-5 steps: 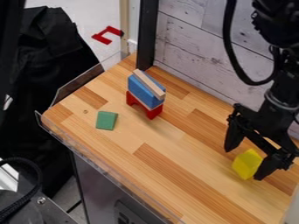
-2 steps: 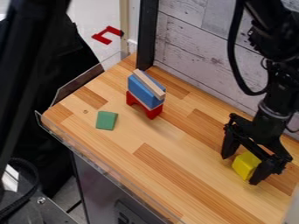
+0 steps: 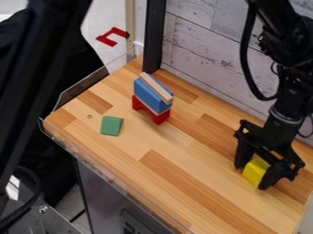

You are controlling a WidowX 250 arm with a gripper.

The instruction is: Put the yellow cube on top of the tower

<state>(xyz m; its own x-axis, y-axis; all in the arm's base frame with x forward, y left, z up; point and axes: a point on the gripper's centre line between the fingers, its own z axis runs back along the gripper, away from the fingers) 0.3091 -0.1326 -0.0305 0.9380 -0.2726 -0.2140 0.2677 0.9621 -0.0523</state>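
On my feed, the yellow cube sits nearest me, to the right of the tower and well apart from it. My gripper hangs over that same spot, its jaws closed on the cube from two opposite sides; whether the cube touches the tabletop I can't tell. The arm comes in from above, right of the tower. A green block rests just to the tower's left and a little nearer me. The tower itself stands upright: a red arch block at its foot, a blue block above that, and a pale wooden strip along the top. Behind the tower I see a black post, with a plank wall running off to its right.
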